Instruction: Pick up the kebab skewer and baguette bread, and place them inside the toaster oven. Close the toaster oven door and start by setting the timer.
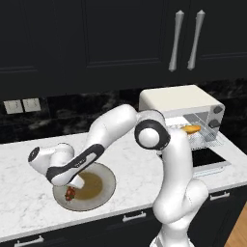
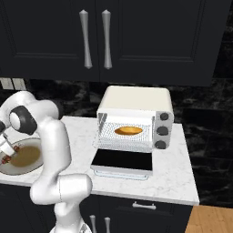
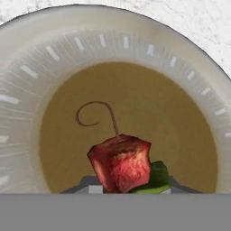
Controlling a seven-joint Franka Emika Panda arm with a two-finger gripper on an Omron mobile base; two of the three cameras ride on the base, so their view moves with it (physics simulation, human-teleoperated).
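Observation:
The kebab skewer (image 3: 119,164), a red chunk with green behind it and a curled wire end, lies over the brown middle of the plate (image 3: 27,72). My gripper (image 3: 128,187) is down on the plate (image 1: 103,193) with its fingertips tight against both sides of the skewer (image 1: 70,194). The baguette bread (image 2: 129,131) lies on the wire rack inside the cream toaster oven (image 2: 134,100). The toaster oven door (image 2: 122,160) hangs open and flat in front of it. From the other side the baguette bread (image 1: 192,129) shows in the toaster oven (image 1: 178,99).
The plate sits near the front edge of the white marble counter (image 1: 29,202), left of the arm's base. Dark cabinets with long handles (image 2: 94,38) hang above the oven. Three dark knobs (image 2: 161,131) run down the oven's right side.

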